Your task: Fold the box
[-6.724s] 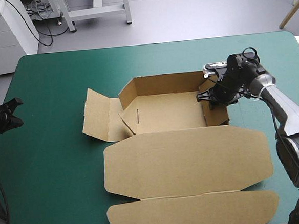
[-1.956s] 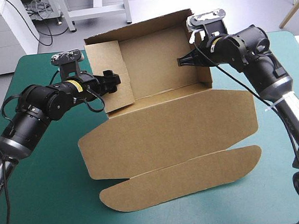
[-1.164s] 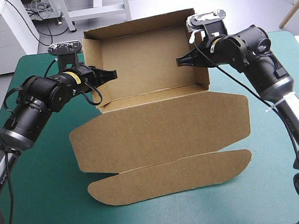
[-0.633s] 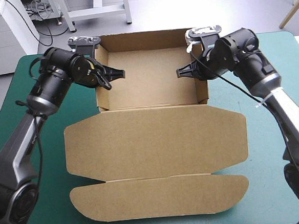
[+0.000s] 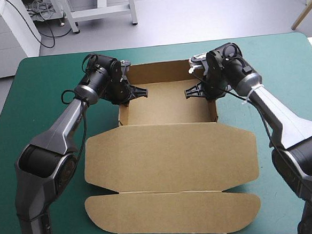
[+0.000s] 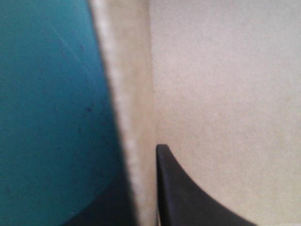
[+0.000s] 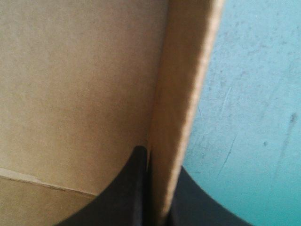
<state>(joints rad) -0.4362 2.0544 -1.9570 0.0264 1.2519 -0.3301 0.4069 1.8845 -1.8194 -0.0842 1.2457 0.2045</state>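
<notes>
My left gripper (image 5: 130,93) and right gripper (image 5: 205,91) each pinch a side wall of the box (image 5: 166,103), an open tray in the middle of the table (image 5: 37,104) with its lid (image 5: 169,153) flat toward me; the walls look set, so next I should release without dragging them.

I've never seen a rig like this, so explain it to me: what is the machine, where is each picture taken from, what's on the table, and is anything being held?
It is a robot with two arms, each ending in a gripper of two black fingers. One picture looks down from above and behind the robot. The other two come from cameras on the wrists, looking along the fingers. On the teal-green cover lies a brown box: an open tray with raised walls, its lid flat toward the near edge. The left gripper is shut on the tray's left wall and the right gripper on its right wall.
</notes>
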